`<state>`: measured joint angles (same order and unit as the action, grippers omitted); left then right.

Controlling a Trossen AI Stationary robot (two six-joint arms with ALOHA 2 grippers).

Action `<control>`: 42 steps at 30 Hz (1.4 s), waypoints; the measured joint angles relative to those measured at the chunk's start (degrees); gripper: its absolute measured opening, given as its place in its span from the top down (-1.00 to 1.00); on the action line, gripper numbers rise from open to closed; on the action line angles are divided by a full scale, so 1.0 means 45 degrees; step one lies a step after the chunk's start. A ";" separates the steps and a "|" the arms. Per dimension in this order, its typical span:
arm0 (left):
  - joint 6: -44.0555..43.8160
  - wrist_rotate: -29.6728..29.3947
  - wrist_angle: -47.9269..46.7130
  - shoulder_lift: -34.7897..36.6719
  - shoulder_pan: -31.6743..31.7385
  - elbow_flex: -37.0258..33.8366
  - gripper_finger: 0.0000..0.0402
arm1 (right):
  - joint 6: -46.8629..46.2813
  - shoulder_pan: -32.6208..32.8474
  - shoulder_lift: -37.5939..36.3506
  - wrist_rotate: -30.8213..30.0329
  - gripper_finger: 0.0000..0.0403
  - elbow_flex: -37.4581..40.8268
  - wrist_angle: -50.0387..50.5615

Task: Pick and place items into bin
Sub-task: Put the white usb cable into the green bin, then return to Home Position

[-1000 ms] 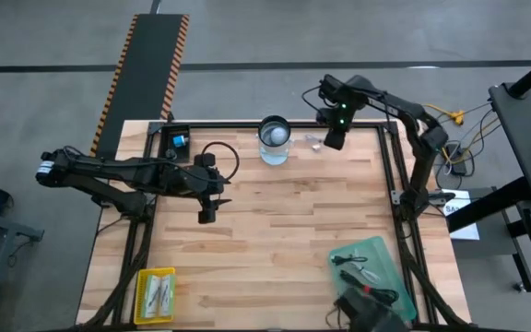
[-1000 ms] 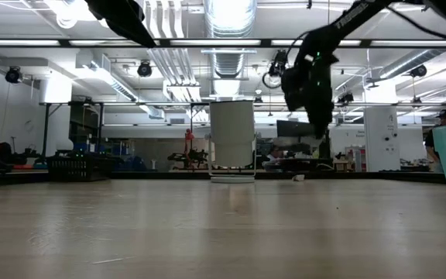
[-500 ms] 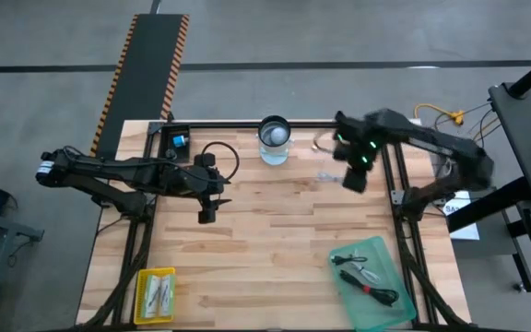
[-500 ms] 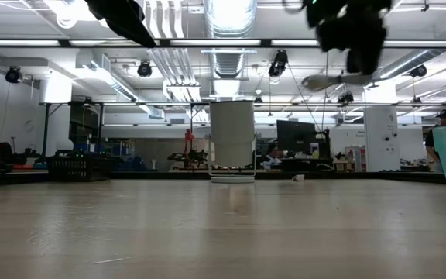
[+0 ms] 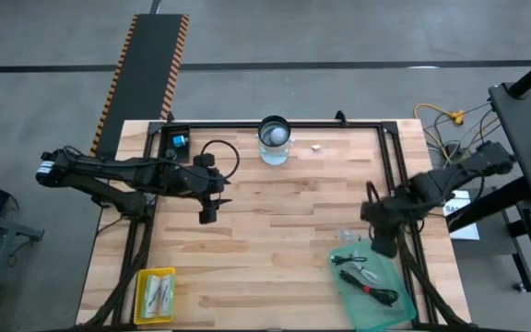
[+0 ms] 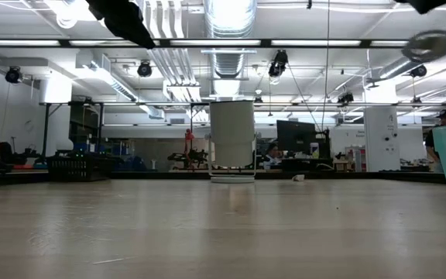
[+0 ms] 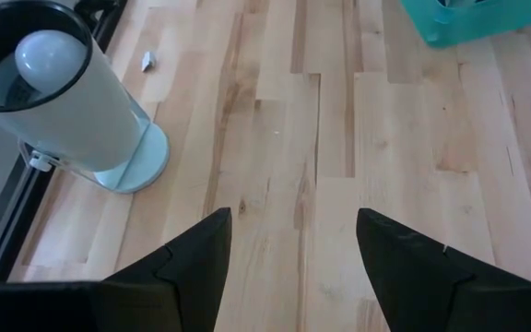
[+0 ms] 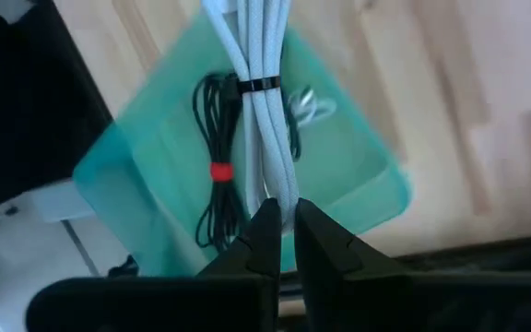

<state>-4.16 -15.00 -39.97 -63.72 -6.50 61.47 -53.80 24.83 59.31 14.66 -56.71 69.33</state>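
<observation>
Step in hand, as we judge it: carrying. Right gripper [image 8: 279,217] clenched on the short white cable [image 8: 264,111], bundled by a dark tie, hanging above the green bin [image 8: 358,221] at the tabletop's [image 5: 265,240] near right corner. Next move calls for lowering and releasing inside the bin walls.

Bin contents: black cable with red tie, and other cables.

Left gripper [image 7: 293,249] partly open, holding nothing, beside the clear jar [image 7: 63,101].

Only the right wrist view shows the grasp; we see a small white scrap [image 5: 316,146] by the far edge in several views

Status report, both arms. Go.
Right end effector shut on white cable, above teal bin. Left end effector open, idle mid-table near jar. Nothing blocking the bin.
</observation>
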 joint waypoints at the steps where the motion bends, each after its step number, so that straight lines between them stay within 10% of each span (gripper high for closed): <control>1: 0.0000 0.0005 0.0000 0.0000 0.0000 0.0000 -0.08 | -0.0515 0.0513 0.0041 -0.0011 0.94 0.0208 -0.0184; 11: -0.0001 0.0002 -0.0002 0.0000 0.0000 0.0000 -0.08 | -0.2157 0.3069 0.1139 -0.0189 0.90 0.0956 -0.2259; 21: 0.0001 0.0000 0.0033 0.0000 0.0000 0.0000 -0.08 | -0.1399 0.3176 0.2644 -0.0096 0.40 0.0912 -0.2322; 30: 0.1389 -0.0029 0.3982 0.0880 -0.0058 -0.1978 -0.08 | 0.3857 0.3518 0.2339 -0.8520 0.19 0.0904 -0.6428; 42: 0.2652 -0.0134 0.9141 0.6028 -0.0578 -0.7742 -0.08 | 0.7660 0.3447 0.2239 -1.1746 0.34 0.1364 -0.8549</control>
<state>7.77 -15.61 1.17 -36.60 -9.10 26.63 -19.33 40.34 69.38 -38.20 -50.57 30.86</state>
